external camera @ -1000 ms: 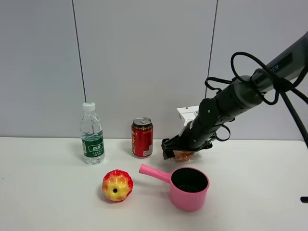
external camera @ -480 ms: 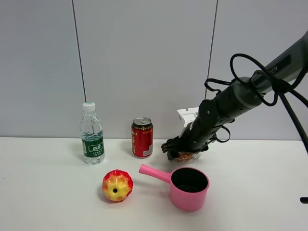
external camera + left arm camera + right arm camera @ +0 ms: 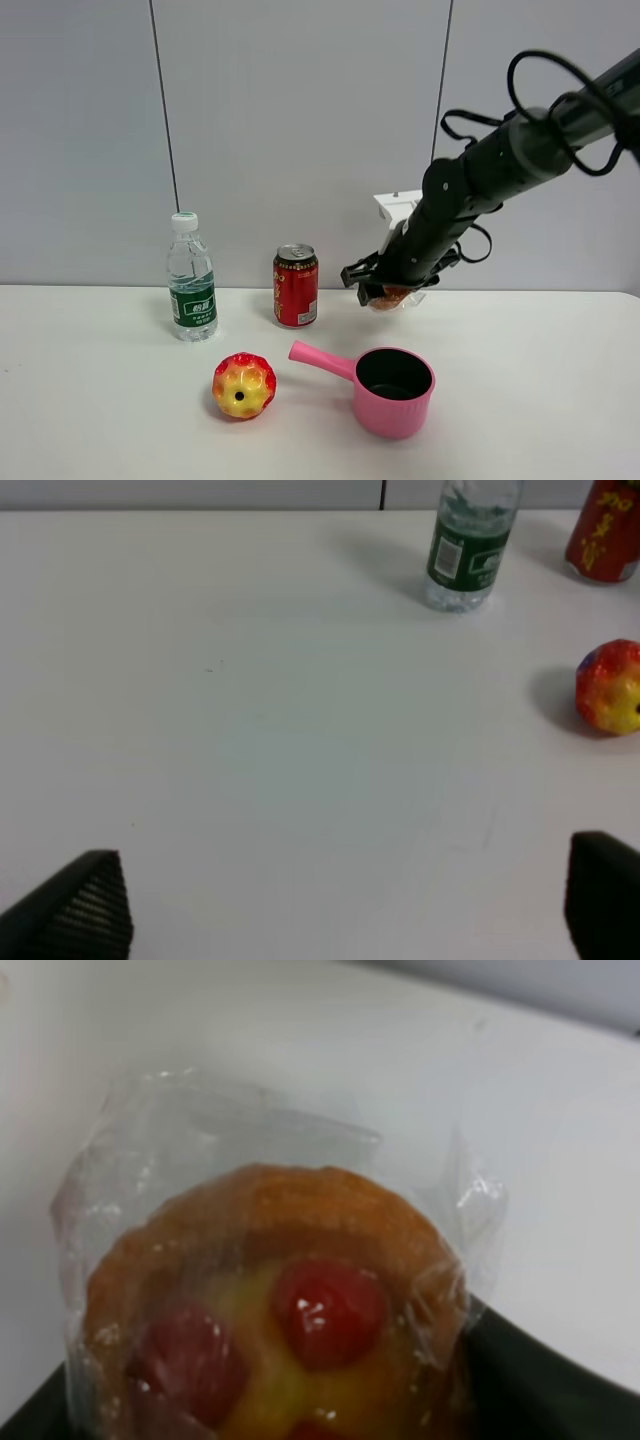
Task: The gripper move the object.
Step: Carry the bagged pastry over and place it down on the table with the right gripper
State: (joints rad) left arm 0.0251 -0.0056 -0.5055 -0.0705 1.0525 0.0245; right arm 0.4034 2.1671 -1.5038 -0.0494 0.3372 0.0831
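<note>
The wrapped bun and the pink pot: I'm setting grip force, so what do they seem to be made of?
The bun looks like soft baked pastry, golden-brown with glossy red spots. Its clear wrap seems thin plastic film: it creases and glints. The pink pot looks like matte moulded plastic, evenly coloured; coated metal is possible.

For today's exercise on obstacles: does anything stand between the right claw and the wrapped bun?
Nothing visible: the right claw is shut on the bun, holding it above the table, behind the pink pot.

One bottle (image 3: 191, 280), one can (image 3: 296, 287), one ball (image 3: 244, 385), one pot (image 3: 392, 392), one bun (image 3: 290, 1260).
</note>
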